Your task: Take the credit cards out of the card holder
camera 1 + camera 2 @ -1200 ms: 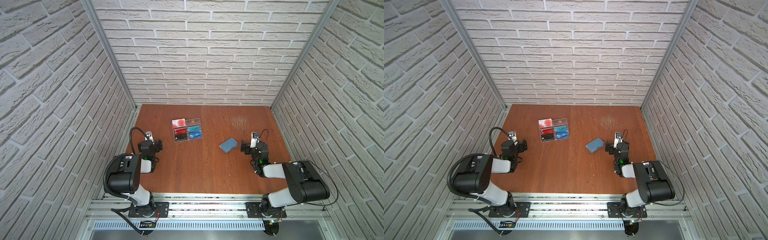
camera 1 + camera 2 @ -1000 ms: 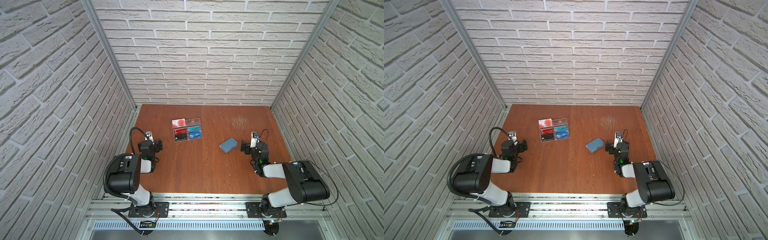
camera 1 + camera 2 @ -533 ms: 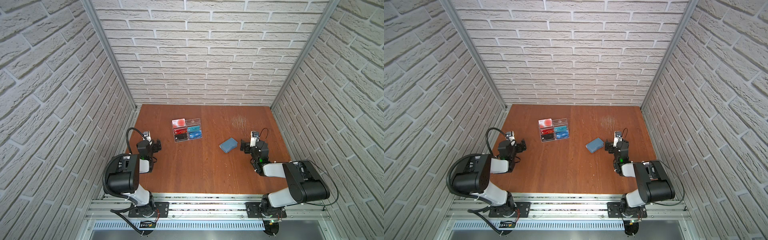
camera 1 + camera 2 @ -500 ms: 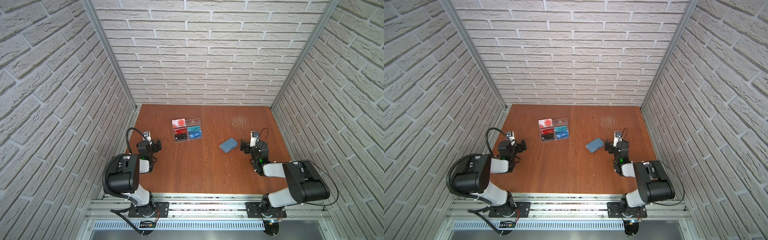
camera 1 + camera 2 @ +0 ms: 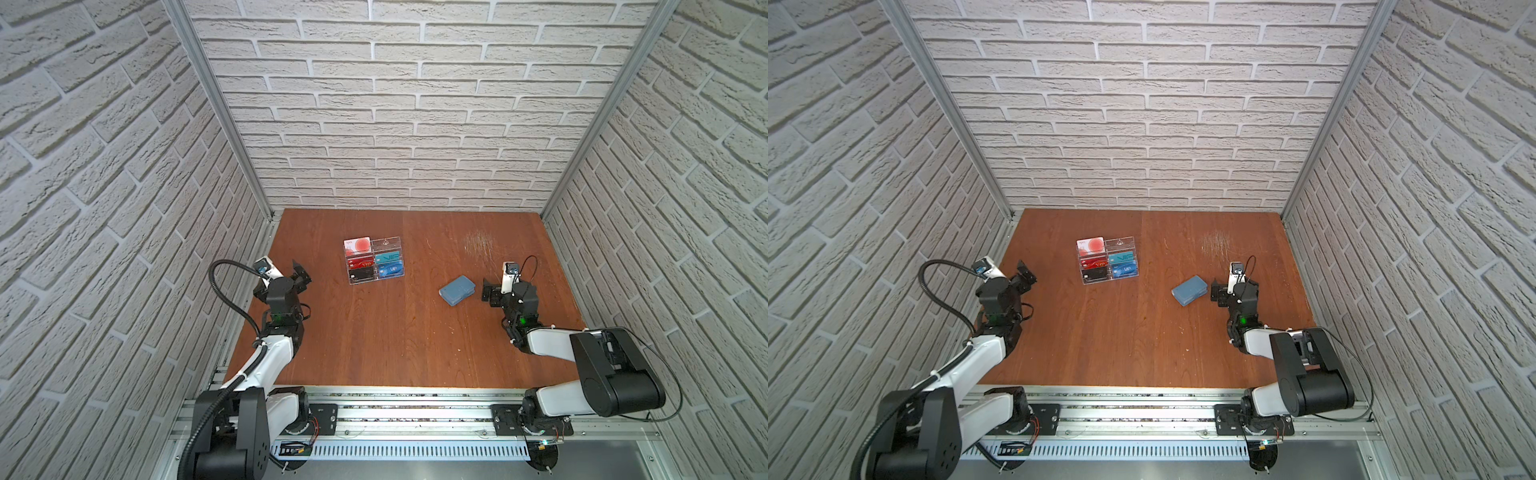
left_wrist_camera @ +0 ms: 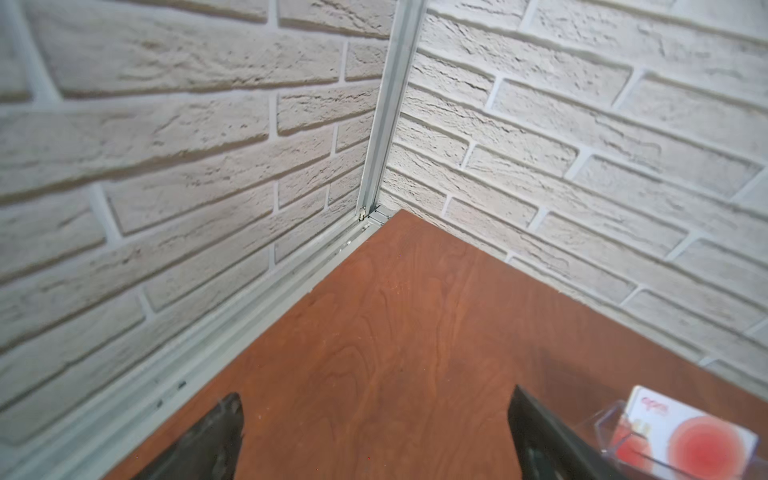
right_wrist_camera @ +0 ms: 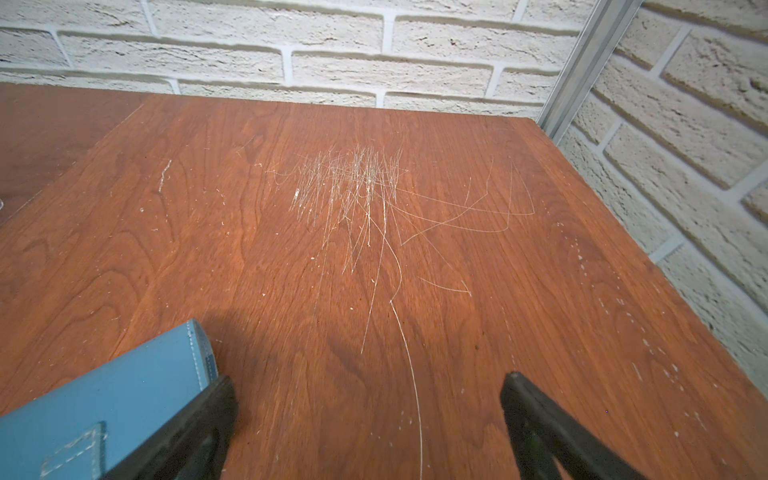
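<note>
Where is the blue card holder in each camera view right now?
In a top view: card holder right of centre, just left of the right gripper.
In a top view: same spot, right of the clear rack.
Left wrist: not in it.
Right wrist: closed, beside one jaw.
Shared landmark: scratched patch beyond it, in all but the left wrist.

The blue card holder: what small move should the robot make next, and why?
Probably shift the right end effector sideways over the card holder and lower its open jaws around it. It lies shut on the table, just beside that end effector, ungripped.
</note>
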`<control>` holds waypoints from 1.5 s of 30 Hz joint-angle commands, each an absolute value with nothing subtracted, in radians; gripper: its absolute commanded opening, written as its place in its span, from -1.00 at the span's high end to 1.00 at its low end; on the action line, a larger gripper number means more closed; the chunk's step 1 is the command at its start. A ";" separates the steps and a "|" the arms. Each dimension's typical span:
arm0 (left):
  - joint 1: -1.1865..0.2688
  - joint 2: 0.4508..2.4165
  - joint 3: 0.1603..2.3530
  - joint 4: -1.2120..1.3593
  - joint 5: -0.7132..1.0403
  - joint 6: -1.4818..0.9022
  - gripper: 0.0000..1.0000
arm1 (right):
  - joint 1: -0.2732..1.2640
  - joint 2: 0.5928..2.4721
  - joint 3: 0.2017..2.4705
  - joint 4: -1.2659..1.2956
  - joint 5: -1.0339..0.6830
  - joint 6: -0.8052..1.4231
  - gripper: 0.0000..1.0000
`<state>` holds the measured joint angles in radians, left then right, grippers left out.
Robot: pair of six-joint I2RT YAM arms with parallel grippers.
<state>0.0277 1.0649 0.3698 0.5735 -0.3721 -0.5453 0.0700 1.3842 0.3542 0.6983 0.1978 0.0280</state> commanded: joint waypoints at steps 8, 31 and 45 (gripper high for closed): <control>-0.062 1.180 0.628 0.202 -0.036 -0.812 -0.96 | 0.079 1.194 0.748 0.046 0.124 0.525 -1.00; -0.163 1.501 0.794 0.382 0.326 -0.859 -0.96 | 0.462 2.009 1.549 -0.178 -0.182 0.300 -0.99; -0.093 1.654 0.836 0.467 0.337 -0.848 -0.96 | 0.462 2.210 1.724 -0.126 -0.297 0.320 -0.99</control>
<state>-0.1043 1.6314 0.8062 0.3779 0.3180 -0.8661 0.4618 2.2021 1.6928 -0.1711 -0.2581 0.3084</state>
